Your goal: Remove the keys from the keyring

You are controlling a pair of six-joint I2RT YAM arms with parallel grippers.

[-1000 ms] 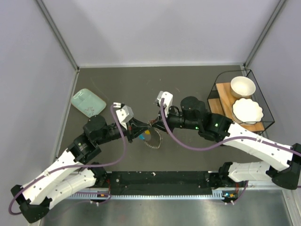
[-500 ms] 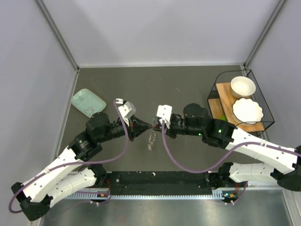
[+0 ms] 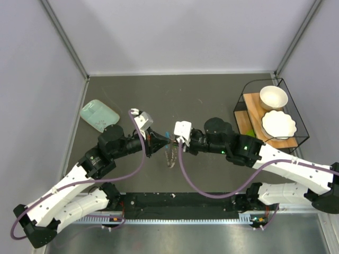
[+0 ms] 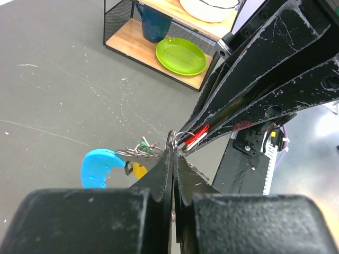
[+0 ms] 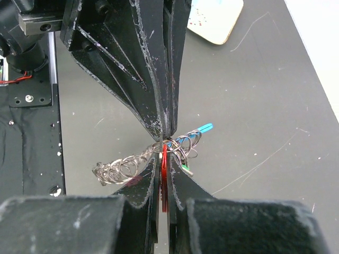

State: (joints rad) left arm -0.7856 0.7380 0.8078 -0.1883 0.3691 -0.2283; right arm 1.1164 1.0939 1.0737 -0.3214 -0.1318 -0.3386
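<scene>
My two grippers meet tip to tip above the middle of the table. The left gripper (image 3: 166, 141) (image 4: 174, 153) is shut on a thin wire ring of the keyring (image 4: 172, 138). From that ring hang the keyring's bright blue piece (image 4: 98, 167), a yellow tag (image 4: 139, 170) and a green-headed key (image 4: 144, 144). The right gripper (image 3: 173, 141) (image 5: 164, 157) is shut on the red key (image 5: 164, 177), held edge-on between its fingers. A chain of wire rings (image 5: 121, 168) trails to the left of it, with the blue piece (image 5: 204, 128) and green key (image 5: 186, 169) to the right. The bunch (image 3: 171, 156) dangles below the fingertips.
A mint-green flat box (image 3: 99, 115) lies at the left of the table. At the right stands a black wire rack (image 3: 288, 138) with a white bowl (image 3: 273, 97) and a white scalloped plate (image 3: 278, 124) on top, and a green plate (image 4: 181, 56) and a blue cup (image 4: 154, 24) on its lower shelf.
Both grippers have stayed tip to tip. The bunch still hangs between them. Over the last half second little has moved.
</scene>
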